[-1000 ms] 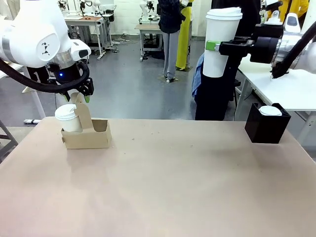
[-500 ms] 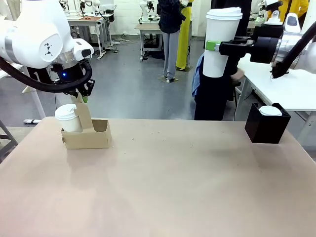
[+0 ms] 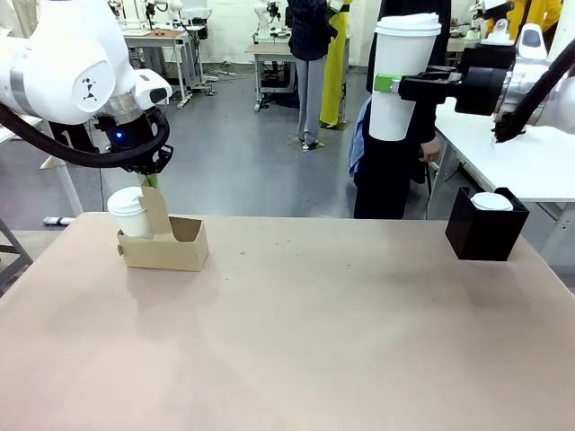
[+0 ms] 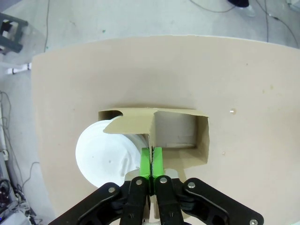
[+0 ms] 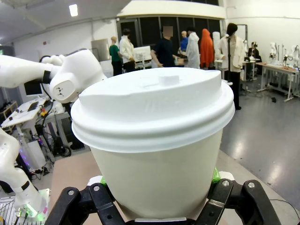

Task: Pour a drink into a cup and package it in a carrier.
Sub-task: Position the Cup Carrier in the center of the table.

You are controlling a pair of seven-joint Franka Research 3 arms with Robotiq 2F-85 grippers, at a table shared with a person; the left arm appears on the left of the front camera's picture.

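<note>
Left gripper (image 3: 151, 180), seen from the front, is clenched on the top of the carrier's (image 3: 171, 250) upright handle, at the far left of the table (image 3: 296, 341). One carrier shows, with two pockets. Its left pocket holds one lidded cup (image 3: 128, 212), just left of and below the pinching fingers. The carrier stands slightly tilted, and I cannot tell whether its base rests on the table. Right gripper (image 3: 388, 83) grips a second cup (image 3: 402, 76), also lidded, upright and high above the table's far right, well apart from the carrier. That makes two cups and two grippers. One black box (image 3: 485, 232) stands at the far right of the table with a white lid (image 3: 491, 201) on top. A person's hand (image 3: 429, 149) shows behind the raised cup.

From the left wrist, the left gripper (image 4: 151, 161) has its green pads (image 4: 146, 160) pressed together on the thin handle edge. The carrier (image 4: 180, 117) lies straight ahead of the fingers. The cup's (image 4: 103, 154) white lid touches the handle's left side, and the right pocket shows bare cardboard.

From the right wrist, the right gripper (image 5: 159, 187) clasps the second cup (image 5: 154, 140) around its lower wall, green pads on both sides. The cup stands upright between the fingers, lid on.
</note>
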